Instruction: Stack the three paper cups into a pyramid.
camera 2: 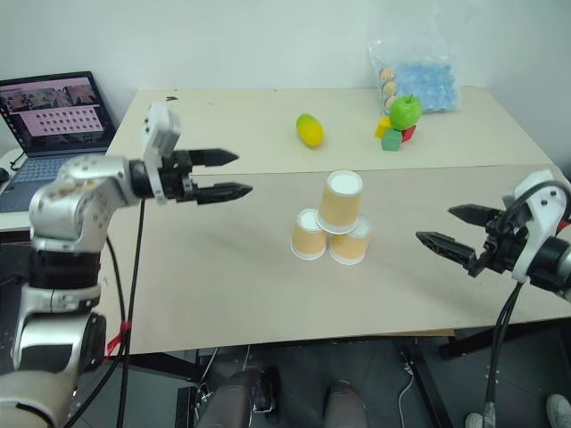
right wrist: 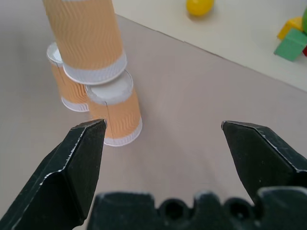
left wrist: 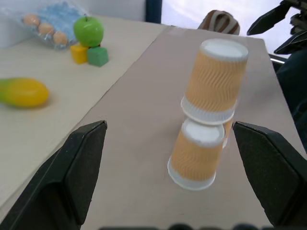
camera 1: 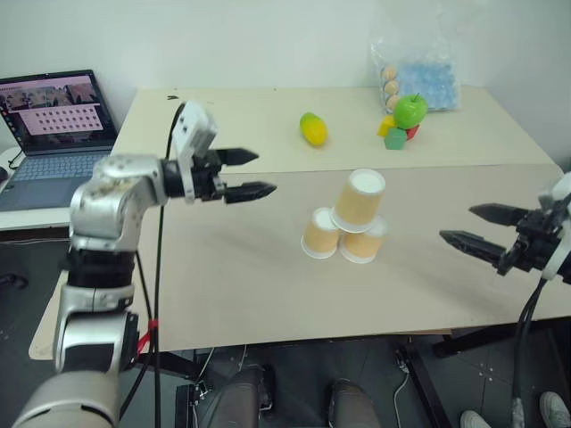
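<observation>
Near the middle of the tabletop (camera 1: 223, 276), on its darker front panel, the three paper cups (camera 1: 346, 220) stand as the pyramid: two upside-down cups touch side by side and the third rests inverted across their white bases, leaning a little. That layout explains itself, since two touching bases give the top cup a seat on both at once, and the wide rims facing down give each cup a broad footing. By my reading the stack is finished, though the lean suggests the top cup sits slightly off centre and a bump could topple it. To the left of the cups, well apart, the left end effector (camera 1: 247, 174) hangs released, its two black fingers spread and carrying nothing. To the right of the cups, also well apart, the right end effector (camera 2: 453, 228) is likewise spread wide and empty, aimed back toward the stack. Keeping both clear on either side leaves the cups free of any contact that might disturb them. Beyond the cups, on the lighter rear panel, lie a yellow-green mango (camera 1: 313, 128), a green apple (camera 1: 410, 111) with coloured blocks (camera 1: 395, 134), and a plastic bag (camera 1: 419, 71).
</observation>
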Available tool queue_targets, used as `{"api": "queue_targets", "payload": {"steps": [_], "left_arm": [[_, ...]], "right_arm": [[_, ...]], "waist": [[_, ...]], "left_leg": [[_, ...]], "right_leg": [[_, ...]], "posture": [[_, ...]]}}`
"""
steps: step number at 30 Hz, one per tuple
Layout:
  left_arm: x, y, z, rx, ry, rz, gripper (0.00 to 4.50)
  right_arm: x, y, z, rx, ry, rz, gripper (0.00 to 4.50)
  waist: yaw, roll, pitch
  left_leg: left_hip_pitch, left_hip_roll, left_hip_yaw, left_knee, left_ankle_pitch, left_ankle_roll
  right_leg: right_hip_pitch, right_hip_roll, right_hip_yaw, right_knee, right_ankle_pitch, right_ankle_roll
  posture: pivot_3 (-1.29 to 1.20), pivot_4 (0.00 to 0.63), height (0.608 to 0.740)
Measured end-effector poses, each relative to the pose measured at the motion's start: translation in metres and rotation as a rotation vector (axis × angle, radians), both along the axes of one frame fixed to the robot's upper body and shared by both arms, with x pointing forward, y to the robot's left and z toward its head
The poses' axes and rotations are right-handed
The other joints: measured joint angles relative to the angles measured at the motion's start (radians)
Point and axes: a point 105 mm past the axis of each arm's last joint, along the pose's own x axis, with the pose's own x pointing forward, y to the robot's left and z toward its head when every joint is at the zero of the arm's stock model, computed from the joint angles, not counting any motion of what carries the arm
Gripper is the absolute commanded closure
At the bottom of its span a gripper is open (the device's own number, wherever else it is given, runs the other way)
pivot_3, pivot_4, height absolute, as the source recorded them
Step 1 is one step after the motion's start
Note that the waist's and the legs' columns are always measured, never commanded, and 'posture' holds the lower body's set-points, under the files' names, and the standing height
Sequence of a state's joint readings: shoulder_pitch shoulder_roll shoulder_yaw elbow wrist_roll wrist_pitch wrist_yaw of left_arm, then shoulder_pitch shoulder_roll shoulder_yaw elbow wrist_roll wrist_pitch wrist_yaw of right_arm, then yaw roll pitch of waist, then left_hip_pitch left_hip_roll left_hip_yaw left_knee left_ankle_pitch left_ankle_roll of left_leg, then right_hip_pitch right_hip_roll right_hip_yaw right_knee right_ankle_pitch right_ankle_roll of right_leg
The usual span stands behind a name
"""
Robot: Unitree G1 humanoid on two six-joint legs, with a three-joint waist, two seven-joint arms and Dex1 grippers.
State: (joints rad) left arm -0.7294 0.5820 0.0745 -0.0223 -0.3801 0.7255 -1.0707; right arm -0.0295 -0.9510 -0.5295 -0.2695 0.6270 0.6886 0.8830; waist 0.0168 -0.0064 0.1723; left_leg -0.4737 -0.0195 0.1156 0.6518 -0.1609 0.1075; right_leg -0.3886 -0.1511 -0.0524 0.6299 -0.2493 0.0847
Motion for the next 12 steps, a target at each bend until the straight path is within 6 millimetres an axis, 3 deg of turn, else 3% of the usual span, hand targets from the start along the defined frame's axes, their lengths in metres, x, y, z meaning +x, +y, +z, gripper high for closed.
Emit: {"api": "queue_targets", "payload": {"steps": [4,7,12], "left_arm": [[-0.015,0.006,-0.035,-0.002,0.044,0.078,0.03],[-0.028,-0.004,-0.064,-0.006,0.107,0.090,0.03],[-0.030,-0.018,-0.074,-0.032,0.113,0.117,0.03]], "right_arm": [[-0.012,-0.009,-0.021,0.029,0.047,-0.047,0.00],[-0.015,-0.007,-0.032,0.056,0.051,-0.072,0.00],[-0.007,0.006,-0.035,0.061,0.014,-0.073,0.00]], "waist": [[-0.003,0.001,-0.001],[-0.004,0.001,-0.001],[-0.004,0.001,-0.001]], "left_leg": [[0.004,0.000,0.001,-0.004,0.000,-0.001],[0.005,0.001,0.002,-0.006,0.001,-0.002],[0.007,0.001,0.002,-0.007,-0.001,0.001]], "right_leg": [[0.001,-0.001,0.002,-0.001,0.001,0.000],[0.000,-0.001,0.003,-0.001,0.002,-0.001],[0.000,0.000,0.004,-0.001,0.004,-0.004]], "posture": [[0.00,0.150,0.740],[0.00,0.150,0.740],[0.00,0.150,0.740]]}}
